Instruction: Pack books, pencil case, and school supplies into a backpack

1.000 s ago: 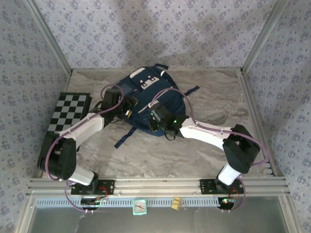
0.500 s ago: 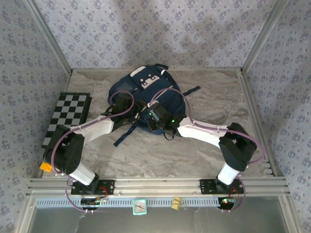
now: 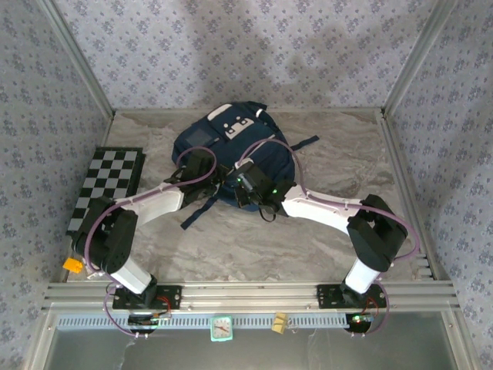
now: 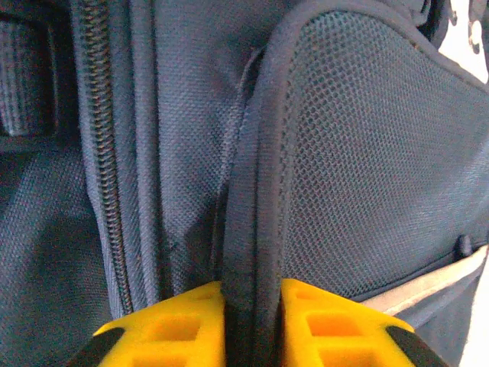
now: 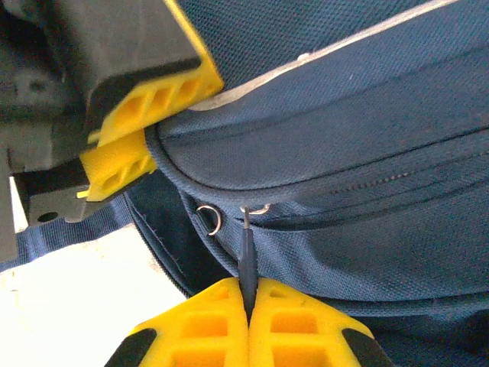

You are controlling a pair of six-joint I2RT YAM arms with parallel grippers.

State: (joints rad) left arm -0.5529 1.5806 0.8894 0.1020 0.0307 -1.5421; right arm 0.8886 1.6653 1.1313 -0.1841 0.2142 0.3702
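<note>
Pinches a thin dark zip pull (image 5: pixel 246 245) between the yellow right fingers (image 5: pixel 199 325), pressed together at bottom centre. Clamps the piped edge of the navy, white-striped backpack (image 5: pixel 367 115) at upper left with the left fingers (image 5: pixel 168 95), above pale desk (image 5: pixel 69 283).

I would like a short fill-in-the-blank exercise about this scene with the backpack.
1. The right arm's jaws are shut on the backpack's zipper ____.
2. The left arm's jaws pinch the edge of its ____ pocket.
3. Left of the backpack lies a black-and-white ____.
Missing words: pull, mesh, chessboard.
</note>
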